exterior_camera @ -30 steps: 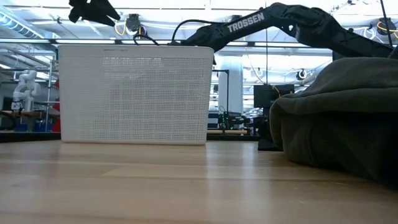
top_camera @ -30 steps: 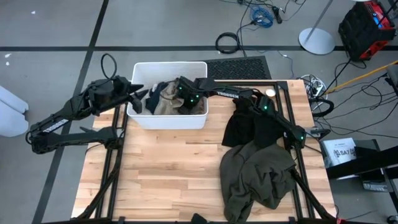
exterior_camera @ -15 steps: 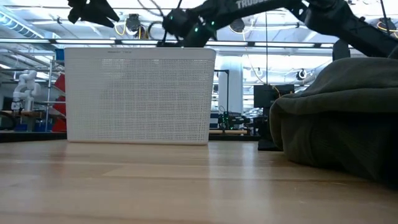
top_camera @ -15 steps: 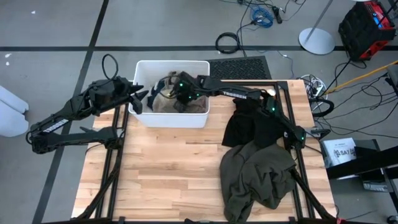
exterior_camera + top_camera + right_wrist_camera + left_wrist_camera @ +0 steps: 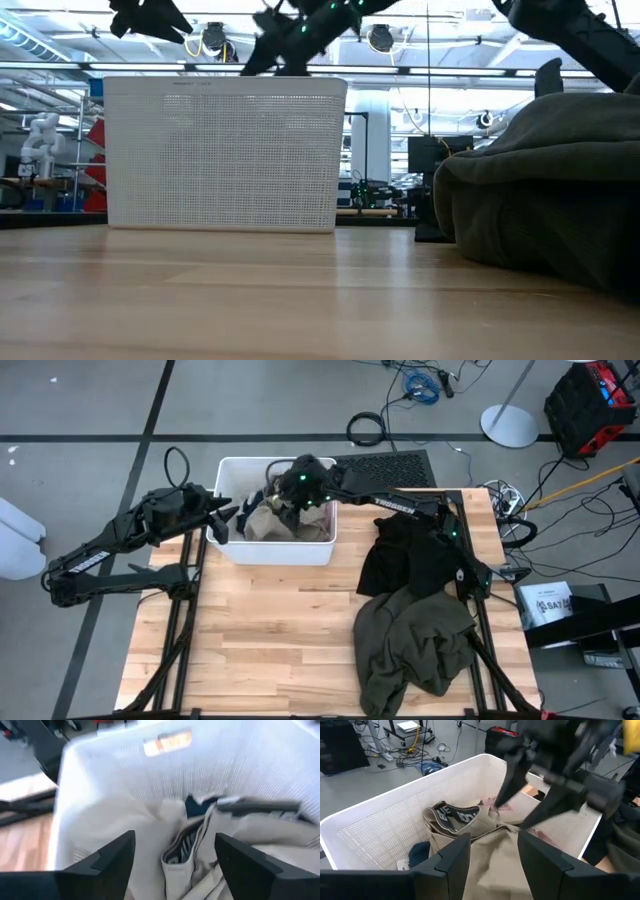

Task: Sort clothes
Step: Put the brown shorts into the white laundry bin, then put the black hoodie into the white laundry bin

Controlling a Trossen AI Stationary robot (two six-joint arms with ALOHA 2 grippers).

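Nearest the front edge of the wooden counter (image 5: 270,650), on the robot's right side, lies the dark olive green garment (image 5: 415,650), heaped in loose folds. Just behind it and touching it, the black garment (image 5: 400,560) is spread toward the counter's right rear corner, under the right arm.

Farther back, at the rear left of the counter, stands the white bin (image 5: 270,550). Inside it the tan khaki garment (image 5: 490,845) is bunched on top; a navy blue garment (image 5: 420,854) shows at one corner beneath it, and a trace of pale pink fabric (image 5: 502,806) lies beside the khaki. A dark waistband with pale lettering (image 5: 455,815) lies against the khaki cloth.

The right end effector (image 5: 300,485) hangs above the bin's rear half, fingers spread and empty, clear of the khaki garment below. The left end effector (image 5: 228,520) hovers at the bin's left wall, fingers parted, gripping nothing.

Beyond the counter, cables and a black floor mat (image 5: 385,463) lie on the floor.
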